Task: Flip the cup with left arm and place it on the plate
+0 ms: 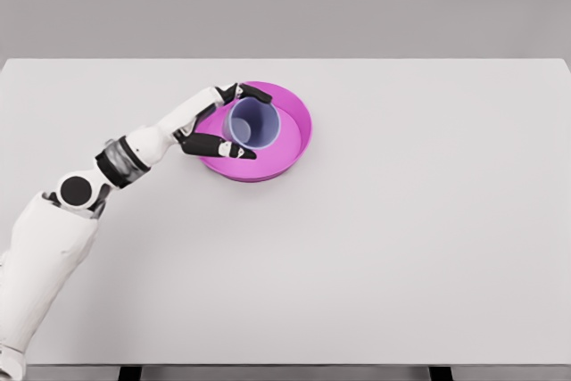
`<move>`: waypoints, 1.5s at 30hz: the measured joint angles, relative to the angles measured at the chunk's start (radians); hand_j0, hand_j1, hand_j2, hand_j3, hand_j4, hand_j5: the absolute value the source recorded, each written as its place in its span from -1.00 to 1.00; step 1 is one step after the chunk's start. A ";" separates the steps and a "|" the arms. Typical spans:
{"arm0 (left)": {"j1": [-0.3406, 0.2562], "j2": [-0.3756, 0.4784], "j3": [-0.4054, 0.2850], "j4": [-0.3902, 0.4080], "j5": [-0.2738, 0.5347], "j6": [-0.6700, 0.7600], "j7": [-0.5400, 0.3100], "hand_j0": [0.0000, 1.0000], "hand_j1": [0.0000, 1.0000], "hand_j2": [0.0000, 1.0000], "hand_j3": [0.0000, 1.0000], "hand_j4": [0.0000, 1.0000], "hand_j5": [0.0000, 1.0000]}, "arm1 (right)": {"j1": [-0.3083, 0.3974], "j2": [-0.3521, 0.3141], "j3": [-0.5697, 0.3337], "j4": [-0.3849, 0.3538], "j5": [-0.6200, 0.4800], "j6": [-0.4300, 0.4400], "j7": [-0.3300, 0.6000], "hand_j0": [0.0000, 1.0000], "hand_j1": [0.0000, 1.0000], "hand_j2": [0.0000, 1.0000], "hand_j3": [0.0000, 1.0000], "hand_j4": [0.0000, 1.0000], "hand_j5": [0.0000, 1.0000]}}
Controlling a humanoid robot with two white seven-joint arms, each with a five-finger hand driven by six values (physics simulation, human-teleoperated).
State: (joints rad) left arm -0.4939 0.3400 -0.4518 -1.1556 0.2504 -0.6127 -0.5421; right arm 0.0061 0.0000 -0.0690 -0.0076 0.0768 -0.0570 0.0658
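Left hand fingers wrapped around the cup, mouth up, over the middle of the pink plate on the counter. Next, probably: lower, release.

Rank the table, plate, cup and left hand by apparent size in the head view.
1. table
2. plate
3. left hand and cup: look alike, and the hand wraps the cup, so no ranking.
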 measured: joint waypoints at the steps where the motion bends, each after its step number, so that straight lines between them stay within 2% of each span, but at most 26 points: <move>1: -0.006 -0.005 0.001 0.009 0.001 0.000 0.000 0.36 0.36 0.36 0.36 0.36 0.36 | -0.002 0.000 0.000 0.000 0.000 0.000 0.000 1.00 1.00 1.00 1.00 1.00 1.00; 10: -0.008 -0.065 0.006 0.082 0.039 0.000 0.000 0.40 0.40 0.40 0.40 0.40 0.40 | 0.000 0.000 0.000 0.000 0.000 0.000 0.000 1.00 1.00 1.00 1.00 1.00 1.00; 16: -0.006 -0.096 0.008 0.104 0.064 0.001 0.000 0.42 0.42 0.42 0.42 0.42 0.42 | -0.002 0.000 0.000 0.000 0.000 0.000 0.000 1.00 1.00 1.00 1.00 1.00 1.00; 26: -0.038 -0.150 0.002 0.235 0.036 0.001 -0.002 0.42 0.42 0.42 0.42 0.42 0.42 | -0.002 0.000 0.000 0.000 0.000 0.000 0.000 1.00 1.00 1.00 1.00 1.00 1.00; 30: -0.058 -0.151 0.006 0.259 0.033 0.001 -0.003 0.42 0.42 0.42 0.42 0.42 0.42 | -0.002 0.000 0.000 0.000 0.000 0.000 0.000 1.00 1.00 1.00 1.00 1.00 1.00; 32: -0.058 -0.151 0.006 0.264 0.032 0.001 -0.003 0.53 0.53 0.53 0.53 0.53 0.53 | -0.002 0.000 0.000 0.000 0.000 0.000 0.000 1.00 1.00 1.00 1.00 1.00 1.00; 33: -0.058 -0.151 0.004 0.266 0.032 0.001 -0.004 0.72 0.72 0.72 0.72 0.72 0.72 | -0.002 0.000 0.000 0.000 0.000 0.000 0.000 1.00 1.00 1.00 1.00 1.00 1.00; 36: -0.058 -0.153 0.003 0.284 0.037 0.002 -0.003 0.92 0.92 0.92 0.92 0.92 0.92 | -0.002 0.000 0.000 0.000 0.000 0.000 0.000 1.00 1.00 1.00 1.00 1.00 1.00; 45: -0.072 -0.143 0.010 0.293 0.032 0.001 -0.004 0.99 0.99 0.99 0.99 0.99 0.99 | 0.000 0.000 0.000 0.000 0.000 0.000 0.000 1.00 1.00 1.00 1.00 1.00 1.00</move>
State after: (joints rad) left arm -0.5660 0.1967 -0.4421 -0.8631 0.2823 -0.6115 -0.5459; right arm 0.0061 0.0000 -0.0690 -0.0076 0.0768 -0.0568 0.0658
